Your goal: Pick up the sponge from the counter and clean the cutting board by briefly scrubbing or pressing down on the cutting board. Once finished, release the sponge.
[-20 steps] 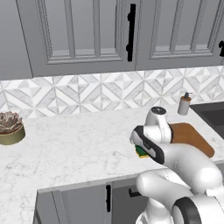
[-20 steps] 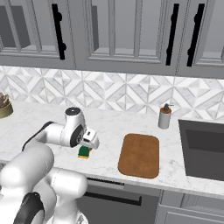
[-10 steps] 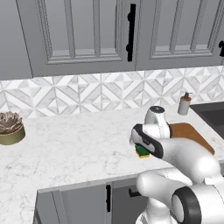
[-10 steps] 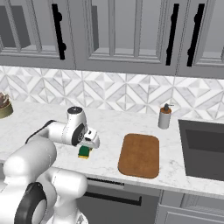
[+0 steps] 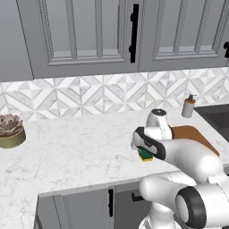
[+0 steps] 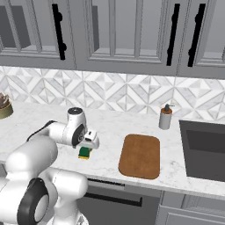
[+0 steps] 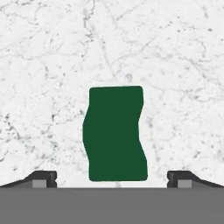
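Note:
The sponge [image 7: 115, 133] lies flat on the white marble counter [image 7: 48, 65], its dark green top facing the hand camera. My gripper [image 7: 112, 178] hovers straight above it, open, one fingertip on each side and clear of the sponge. In the base views the sponge [image 6: 84, 153] [image 5: 145, 155] peeks out just under the hand, green over yellow. The gripper [image 6: 89, 145] sits near the counter's front edge. The reddish-brown cutting board [image 6: 140, 156] lies flat to the right of the sponge, a short gap between them; the arm partly hides the cutting board [image 5: 190, 133] in the left base view.
A soap dispenser [image 6: 165, 117] stands behind the board by the tile backsplash. A dark sink [image 6: 204, 149] is set into the counter at the right. A potted succulent [image 5: 10, 130] sits far left. Grey upper cabinets hang above.
The hand has shifted slightly above the sponge; the sponge and board have not moved.

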